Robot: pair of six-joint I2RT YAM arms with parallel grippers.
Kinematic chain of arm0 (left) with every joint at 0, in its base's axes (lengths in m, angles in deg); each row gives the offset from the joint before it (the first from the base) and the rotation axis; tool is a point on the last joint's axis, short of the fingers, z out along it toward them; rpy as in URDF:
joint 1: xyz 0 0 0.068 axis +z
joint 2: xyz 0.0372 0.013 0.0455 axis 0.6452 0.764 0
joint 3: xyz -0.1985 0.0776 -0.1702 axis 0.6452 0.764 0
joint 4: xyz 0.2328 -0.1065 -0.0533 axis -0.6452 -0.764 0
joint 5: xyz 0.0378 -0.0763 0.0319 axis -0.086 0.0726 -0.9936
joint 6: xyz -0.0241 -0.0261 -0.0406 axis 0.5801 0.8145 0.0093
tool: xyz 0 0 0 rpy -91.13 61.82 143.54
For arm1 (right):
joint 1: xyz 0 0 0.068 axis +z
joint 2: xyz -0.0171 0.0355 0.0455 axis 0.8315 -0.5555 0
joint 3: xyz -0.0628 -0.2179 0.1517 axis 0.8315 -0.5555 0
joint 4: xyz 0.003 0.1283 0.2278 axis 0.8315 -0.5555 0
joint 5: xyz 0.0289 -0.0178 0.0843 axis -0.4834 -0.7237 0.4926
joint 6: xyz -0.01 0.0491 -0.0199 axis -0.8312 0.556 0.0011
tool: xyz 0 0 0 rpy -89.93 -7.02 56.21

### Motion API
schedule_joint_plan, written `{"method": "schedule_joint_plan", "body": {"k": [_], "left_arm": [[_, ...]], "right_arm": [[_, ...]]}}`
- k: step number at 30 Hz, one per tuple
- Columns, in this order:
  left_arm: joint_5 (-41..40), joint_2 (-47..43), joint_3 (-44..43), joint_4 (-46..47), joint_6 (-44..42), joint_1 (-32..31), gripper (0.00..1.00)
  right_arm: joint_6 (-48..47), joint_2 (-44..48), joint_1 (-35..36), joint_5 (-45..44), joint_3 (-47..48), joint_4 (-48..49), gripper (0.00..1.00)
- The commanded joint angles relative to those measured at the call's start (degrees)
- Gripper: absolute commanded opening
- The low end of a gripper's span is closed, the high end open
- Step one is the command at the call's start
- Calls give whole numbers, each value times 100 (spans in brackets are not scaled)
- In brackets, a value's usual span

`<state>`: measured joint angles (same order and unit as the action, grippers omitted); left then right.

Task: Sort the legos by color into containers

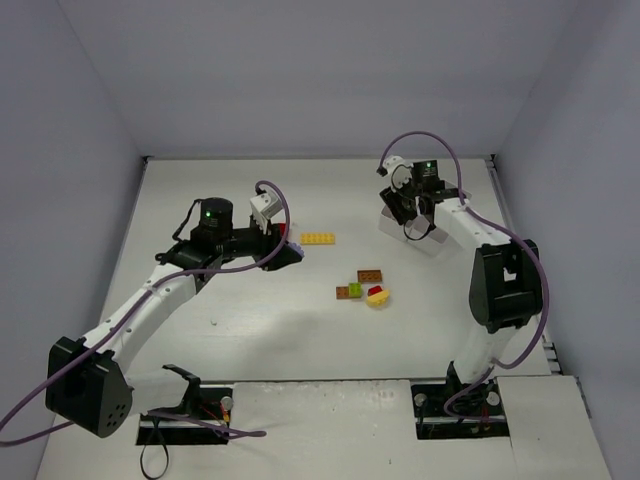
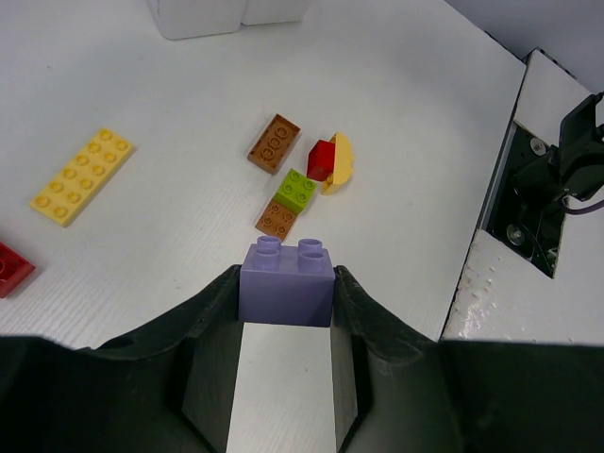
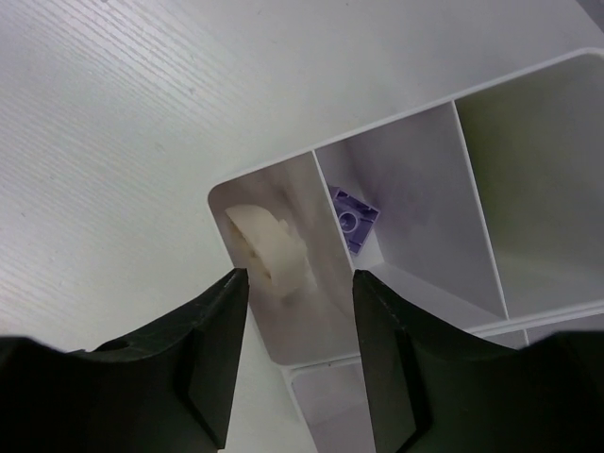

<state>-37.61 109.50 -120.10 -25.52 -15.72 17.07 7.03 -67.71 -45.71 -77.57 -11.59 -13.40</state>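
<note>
Shows the left gripper [image 2: 286,283] clamped on a lavender two-by-two brick [image 2: 286,294] at the bottom centre of the left wrist view, studs up, pinched only at the very fingertips. Shows the right gripper [image 3: 299,283] about half open with nothing held, hanging over the white compartment tray [image 3: 415,179], set right of centre in the top view.

Risks a slip or a twist of the brick on the way across, given so shallow a pinch. Risks a clash between the two arms too, with the right one hanging directly over the tray, the likely drop spot. Could also end in the wrong compartment: holds a second lavender brick [image 3: 354,217] in one cell and a white rounded piece [image 3: 266,250] in the cell just beside, with only a thin wall between.

Leaves loose on the table [image 2: 189,94], mid-frame in the left wrist view:
- a long yellow plate [image 2: 83,176] at left;
- a brown brick [image 2: 275,143];
- a red brick [image 2: 322,159] touching a yellow rounded piece [image 2: 341,162];
- a lime green brick [image 2: 296,189] touching a small brown brick [image 2: 277,219];
- another red brick [image 2: 11,267], cut off by the left edge.

All small, glossy, most of them studded.
</note>
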Motion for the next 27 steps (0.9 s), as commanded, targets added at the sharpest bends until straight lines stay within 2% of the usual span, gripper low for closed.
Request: {"method": "schedule_joint_plan", "body": {"k": [1,5,8,10,15,19,20,21,25,27], "left_arm": [[70,-52,-236,277,-22,17,0],[79,-35,-262,277,-92,17,0],[62,-26,-324,242,-268,17,0],[-104,-61,-377,163,-531,9,0],[-676,-272,-429,136,-1681,-123,0],[-1273,-500,-456,119,-2490,-316,0],[-1492,-553,-456,180,-2866,-430,0],[-1494,-588,-439,232,-2870,-431,0],[-1565,-773,-219,749,-3641,-676,0],[-1722,-843,-114,1076,-3678,-799,0]], "right_arm": [[-39,65,0,-111,280,221,47],[154,354,79,-68,315,177,48],[645,758,211,160,377,168,49],[1190,961,298,459,412,151,55],[2499,1603,623,1268,403,151,64],[3484,1893,1027,1935,377,221,68],[4034,1972,1263,2180,342,308,70],[4039,1973,1266,2183,341,309,70],[5214,2104,1573,2639,131,985,70],[5471,2122,1730,2719,26,1248,71]]}}
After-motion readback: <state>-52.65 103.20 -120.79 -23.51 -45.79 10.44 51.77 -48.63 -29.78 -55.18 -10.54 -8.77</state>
